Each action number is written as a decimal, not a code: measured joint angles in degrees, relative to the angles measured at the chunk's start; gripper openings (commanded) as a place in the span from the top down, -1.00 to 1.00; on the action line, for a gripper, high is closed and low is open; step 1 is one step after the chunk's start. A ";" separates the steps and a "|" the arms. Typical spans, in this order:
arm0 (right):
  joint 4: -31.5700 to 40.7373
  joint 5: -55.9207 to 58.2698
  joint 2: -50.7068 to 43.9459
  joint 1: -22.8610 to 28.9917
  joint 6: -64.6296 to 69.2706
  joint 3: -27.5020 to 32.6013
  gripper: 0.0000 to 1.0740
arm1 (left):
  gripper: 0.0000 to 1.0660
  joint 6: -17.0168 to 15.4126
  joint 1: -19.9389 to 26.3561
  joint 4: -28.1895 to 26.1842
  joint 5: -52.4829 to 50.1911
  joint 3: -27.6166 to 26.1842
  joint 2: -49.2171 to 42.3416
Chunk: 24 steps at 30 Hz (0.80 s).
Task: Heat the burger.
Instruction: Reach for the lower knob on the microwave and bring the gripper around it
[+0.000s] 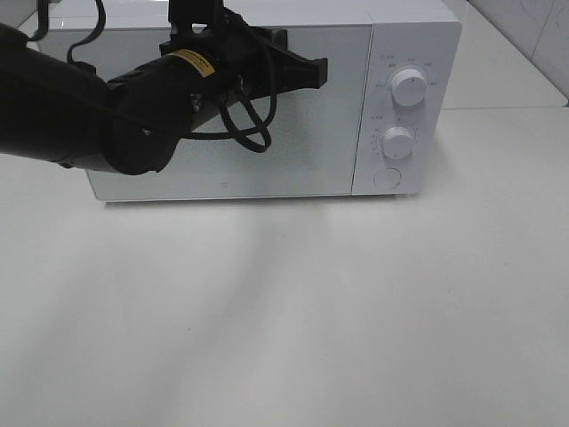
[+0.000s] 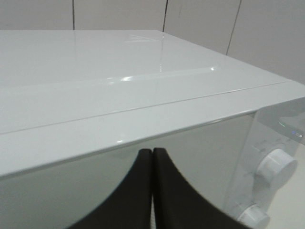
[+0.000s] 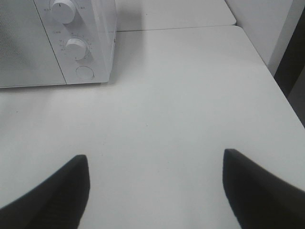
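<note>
The burger is not in view in any frame. A white microwave stands at the back of the table with its door closed. My left gripper is shut with nothing in it, held in front of the door's upper edge near the control panel. In the left wrist view its fingertips meet just below the microwave's top edge. My right gripper is open and empty above bare table, to the right of the microwave; the exterior high view does not show it.
The microwave's panel carries an upper knob, a lower knob and a round button. The white table spreads out in front. A tiled wall stands behind, and the table's right edge is near my right gripper.
</note>
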 measured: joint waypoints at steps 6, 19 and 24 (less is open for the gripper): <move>0.00 0.00 0.00 0.00 0.00 0.00 -0.42 | 1.00 2.81 -2.46 0.29 10.66 0.00 -5.04; 0.00 0.00 0.00 0.00 0.00 0.00 -0.42 | 1.00 4.47 -4.41 2.64 44.69 0.00 -15.36; 0.00 0.00 0.00 0.00 0.00 0.00 -0.42 | 0.73 3.78 -4.41 3.15 61.99 0.00 -21.14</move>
